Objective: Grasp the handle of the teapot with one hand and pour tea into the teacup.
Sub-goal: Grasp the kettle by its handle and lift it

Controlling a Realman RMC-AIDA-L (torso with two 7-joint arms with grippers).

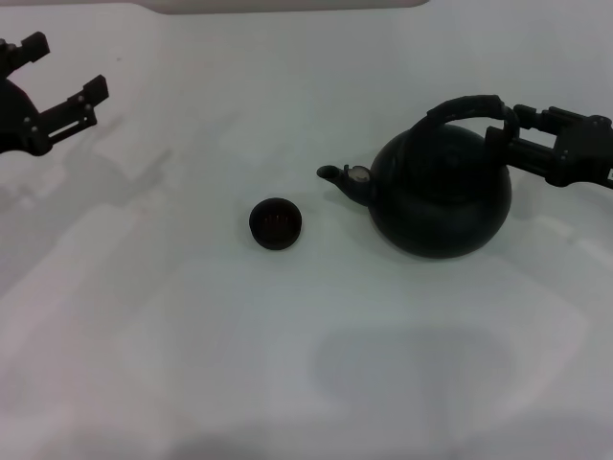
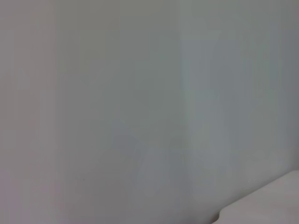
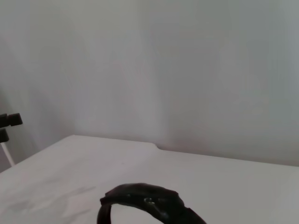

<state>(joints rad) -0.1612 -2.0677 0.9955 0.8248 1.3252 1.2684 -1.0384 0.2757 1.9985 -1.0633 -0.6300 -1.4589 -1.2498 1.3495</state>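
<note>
A white table [image 1: 287,364] carries two things: one teapot [image 1: 442,194] and one teacup [image 1: 277,223].

The teapot is a large round matte black pot standing upright toward the table's right edge, about midway between its near and far edges. Its short spout, with a small silvery spot, points toward the left edge. One thick black ribbed handle [image 1: 469,107] arches over the top of the pot.

The right gripper [image 1: 510,129] reaches in from the right edge at the height of the handle. Its fingers sit at the right end of the hoop, one on each side of it; whether they are pinching it or only close around it cannot be told. In the right wrist view the handle [image 3: 145,201] shows as a dark curved bar close to the camera.

The teacup is a tiny round dark cup, upright, near the table's middle, left of the spout and apart from it.

The left gripper [image 1: 65,77] hangs over the far left corner, well away from both things, its two fingers spread with nothing between them.
</note>
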